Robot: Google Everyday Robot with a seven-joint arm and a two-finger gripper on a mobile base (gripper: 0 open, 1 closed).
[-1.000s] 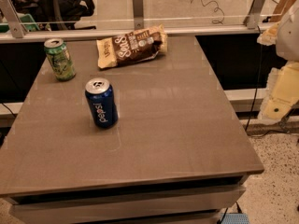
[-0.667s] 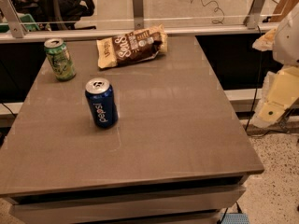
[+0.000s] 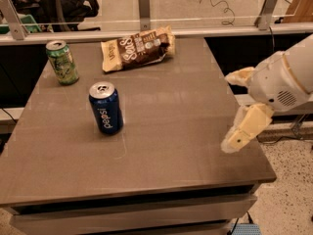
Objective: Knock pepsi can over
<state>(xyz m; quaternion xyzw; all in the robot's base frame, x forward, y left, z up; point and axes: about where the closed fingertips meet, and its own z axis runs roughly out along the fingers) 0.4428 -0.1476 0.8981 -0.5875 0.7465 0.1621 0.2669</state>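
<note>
The pepsi can, dark blue with white lettering and a silver top, stands upright on the left half of the grey table. My gripper is at the right side of the table, over its right edge, well to the right of the can and not touching it. Its two cream fingers are spread apart and hold nothing. The white arm behind them reaches in from the right.
A green can stands upright at the back left of the table. A brown and cream snack bag lies at the back middle. A glass barrier with metal posts runs behind the table.
My gripper and arm have moved left, from beside the table to over its right edge. The pepsi can, green can and bag have not moved.
</note>
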